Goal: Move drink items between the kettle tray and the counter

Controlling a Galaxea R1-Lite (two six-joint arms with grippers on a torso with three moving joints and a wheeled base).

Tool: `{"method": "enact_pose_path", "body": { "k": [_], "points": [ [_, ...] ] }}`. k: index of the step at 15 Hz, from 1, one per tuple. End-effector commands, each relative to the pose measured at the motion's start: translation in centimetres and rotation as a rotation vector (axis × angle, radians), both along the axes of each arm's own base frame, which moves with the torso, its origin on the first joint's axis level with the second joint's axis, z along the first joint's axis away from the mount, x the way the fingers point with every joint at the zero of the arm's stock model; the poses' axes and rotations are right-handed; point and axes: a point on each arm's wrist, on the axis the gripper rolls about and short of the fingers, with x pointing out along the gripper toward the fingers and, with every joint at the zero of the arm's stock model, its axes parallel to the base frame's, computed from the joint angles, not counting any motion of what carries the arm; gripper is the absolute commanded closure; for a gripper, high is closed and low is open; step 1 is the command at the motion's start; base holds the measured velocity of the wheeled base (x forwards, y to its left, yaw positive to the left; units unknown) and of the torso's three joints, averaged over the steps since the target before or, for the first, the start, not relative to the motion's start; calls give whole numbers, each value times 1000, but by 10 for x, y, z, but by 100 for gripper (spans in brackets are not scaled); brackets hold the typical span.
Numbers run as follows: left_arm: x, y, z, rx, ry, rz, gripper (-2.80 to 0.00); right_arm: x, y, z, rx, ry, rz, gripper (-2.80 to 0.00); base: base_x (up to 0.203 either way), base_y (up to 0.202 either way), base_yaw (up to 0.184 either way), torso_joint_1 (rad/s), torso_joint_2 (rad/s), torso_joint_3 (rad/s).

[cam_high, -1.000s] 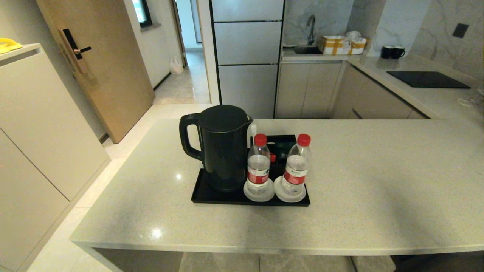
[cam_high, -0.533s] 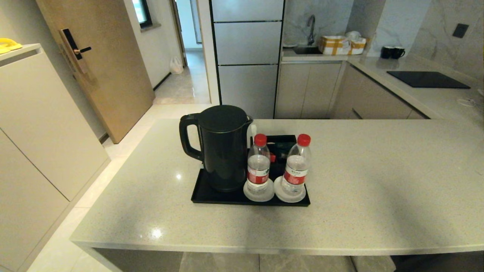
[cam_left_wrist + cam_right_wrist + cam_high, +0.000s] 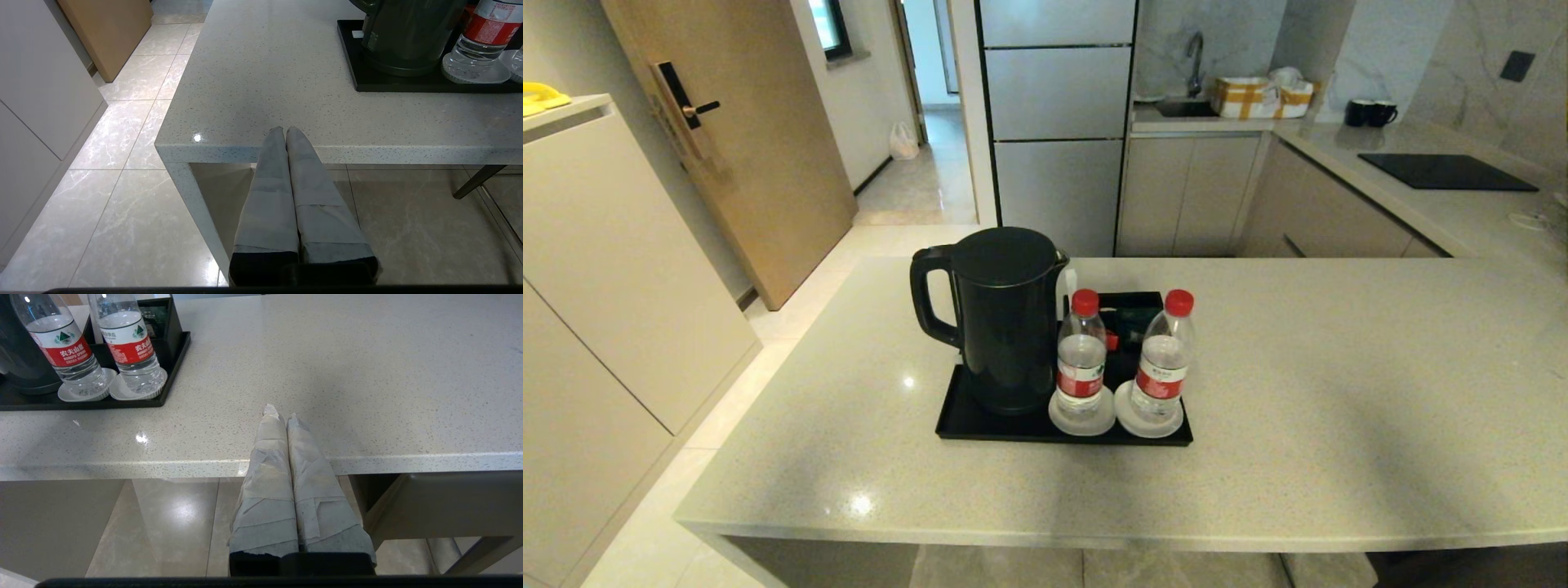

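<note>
My left gripper (image 3: pixel 284 130) is parked in front of the counter (image 3: pixel 1339 392), off its near edge toward the near-left corner, fingers pressed together and holding nothing. My right gripper (image 3: pixel 282 413) is parked likewise off the same near edge, further toward the right side, with its fingers also pressed together and empty. Neither gripper appears in the head view. The kettle tray (image 3: pixel 980 423) sits on the counter closer to the left edge than the right, set back from the near edge, its long side parallel to that edge. The kettle (image 3: pixel 1005 318) stands upright on the left part of the tray, its loop handle facing the counter's left edge. Two white coasters lie side by side along the tray's near rim, right of the kettle: the left coaster (image 3: pixel 1081 418) carries the left water bottle (image 3: pixel 1081 359), and the right coaster (image 3: pixel 1147 423) carries the right water bottle (image 3: pixel 1164 355). Both bottles stand upright with red caps on; the left bottle is just beside the kettle. The sachet box (image 3: pixel 1131 314) sits at the tray's far rim, behind the bottles. The counter surface around the tray carries no drink items. On the far worktop along the wall lie a black cooktop (image 3: pixel 1445 171) and two black mugs (image 3: pixel 1370 113).
</note>
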Motion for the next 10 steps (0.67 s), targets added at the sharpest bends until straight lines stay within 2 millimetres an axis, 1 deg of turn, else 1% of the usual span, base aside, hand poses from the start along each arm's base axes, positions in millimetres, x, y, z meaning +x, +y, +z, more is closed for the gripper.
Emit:
{"method": "enact_pose_path", "body": {
  "k": [1, 10],
  "points": [
    [0, 0, 0, 0, 2, 0, 0, 0, 0, 0, 0, 1, 0, 0, 0, 0, 0, 0, 0, 0],
    [0, 0, 0, 0, 2, 0, 0, 0, 0, 0, 0, 1, 0, 0, 0, 0, 0, 0, 0, 0]
  ]
}}
